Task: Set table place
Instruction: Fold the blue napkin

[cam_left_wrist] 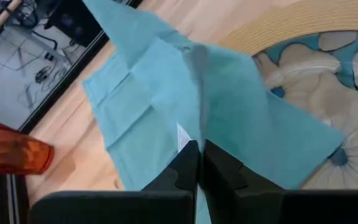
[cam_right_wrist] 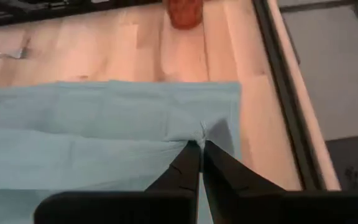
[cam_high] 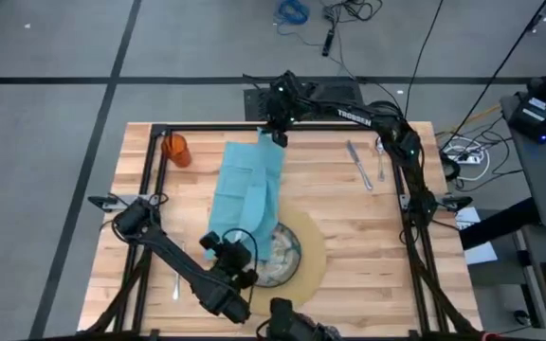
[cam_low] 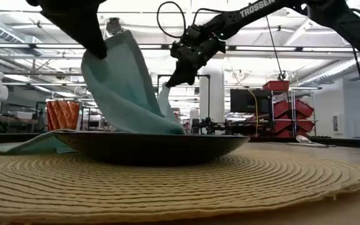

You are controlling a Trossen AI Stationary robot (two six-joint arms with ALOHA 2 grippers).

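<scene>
From above, the worktop (cam_high: 349,223) carries a round mat (cam_high: 313,254) near its front edge, with the plate (cam_high: 287,258) on it. The napkin (cam_high: 249,194) stretches in a long band from the plate toward the far edge. The right pincer (cam_high: 275,135) is at the napkin's far end, and the left pincer (cam_high: 224,248) is at the near end, over the plate's rim. The cup (cam_high: 176,150) stands at the far left corner, just beside the napkin. Two pieces of cutlery (cam_high: 368,163) lie on the far right part of the worktop, well apart from the plate, and another piece, the fork (cam_high: 175,284), lies near the left front edge.

At table-top height, the mat (cam_low: 180,187) fills the foreground and the plate (cam_low: 152,149) sits on it. The napkin (cam_low: 125,87) rises from the plate, lifted at two corners: the left pincer (cam_low: 95,47) pinches the higher corner and the right pincer (cam_low: 170,80) pinches the farther one. The cup (cam_low: 62,115) shows behind on the left.

From the left wrist, the left pincer (cam_left_wrist: 199,155) is closed tight on a fold of napkin (cam_left_wrist: 160,106), which drapes over the plate (cam_left_wrist: 347,68); the cup (cam_left_wrist: 11,149) is off to one side.

From the right wrist, the right pincer (cam_right_wrist: 201,155) is closed on the napkin (cam_right_wrist: 92,137) near its corner, with the cup (cam_right_wrist: 184,12) beyond.
</scene>
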